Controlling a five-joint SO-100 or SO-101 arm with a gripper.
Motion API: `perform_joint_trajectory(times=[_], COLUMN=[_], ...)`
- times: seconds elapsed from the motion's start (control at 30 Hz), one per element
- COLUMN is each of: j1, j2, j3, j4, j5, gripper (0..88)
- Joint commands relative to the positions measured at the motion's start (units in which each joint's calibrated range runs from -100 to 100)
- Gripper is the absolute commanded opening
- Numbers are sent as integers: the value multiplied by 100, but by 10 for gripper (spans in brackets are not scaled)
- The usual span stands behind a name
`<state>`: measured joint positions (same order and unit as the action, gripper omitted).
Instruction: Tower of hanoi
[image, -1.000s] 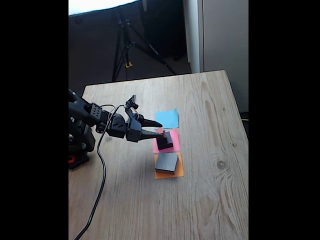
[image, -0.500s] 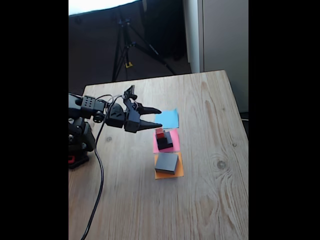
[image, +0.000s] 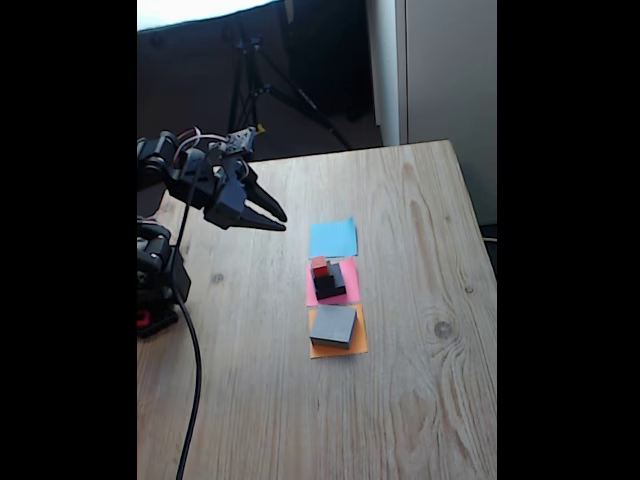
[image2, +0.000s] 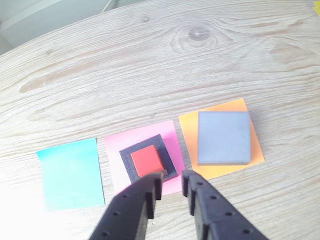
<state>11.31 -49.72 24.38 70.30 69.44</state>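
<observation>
On the pink paper square (image: 349, 280) (image2: 116, 152) a small red cube (image: 319, 267) (image2: 147, 160) rests on a black block (image: 331, 283) (image2: 169, 159). Beside it on the orange paper (image: 358, 340) (image2: 190, 122) lies a wide flat grey block (image: 333, 325) (image2: 223, 137). My gripper (image: 285, 223) (image2: 172, 181) hangs in the air up and to the left of the stack in the fixed view, well apart from it. Its fingers stand a narrow gap apart and hold nothing.
A bare blue paper square (image: 333, 238) (image2: 72, 172) lies on the far side of the pink one. The arm's base (image: 158, 290) and a black cable (image: 192, 380) occupy the wooden table's left edge. A tripod (image: 250, 90) stands behind the table.
The gripper has let go at the stack on the pink paper, pulled back to the left and risen, and its jaws have narrowed. The red cube stays on the black block.
</observation>
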Motion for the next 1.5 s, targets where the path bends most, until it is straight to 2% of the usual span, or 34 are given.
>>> perform_joint_trajectory(times=[0.0,0.03,0.13,0.33,0.53,0.6,0.7,0.87,0.9,0.97,1.1,1.2,1.27,1.4,1.47], j1=[487,604,904,1347,1523,1523,1540,1623,1657,1698,1807,1849,1874,1882,1882], j2=[97,180,377,476,294,158,-54,-334,-380,-448,-614,-675,-652,-493,-410], j3=[-1338,-1711,-2565,-3193,-2665,-2174,-1320,89,335,871,1998,2844,3226,3762,4098], j4=[1036,1368,1959,2420,2299,1934,1295,218,24,-534,-1659,-2792,-3254,-4096,-4630], j5=[714,1032,1551,2487,2821,2537,2454,2637,2805,2671,2938,2771,2805,2537,2604], gripper=[2,2,2,2,3,3,11,49,50,68,110,158,177,239,263])
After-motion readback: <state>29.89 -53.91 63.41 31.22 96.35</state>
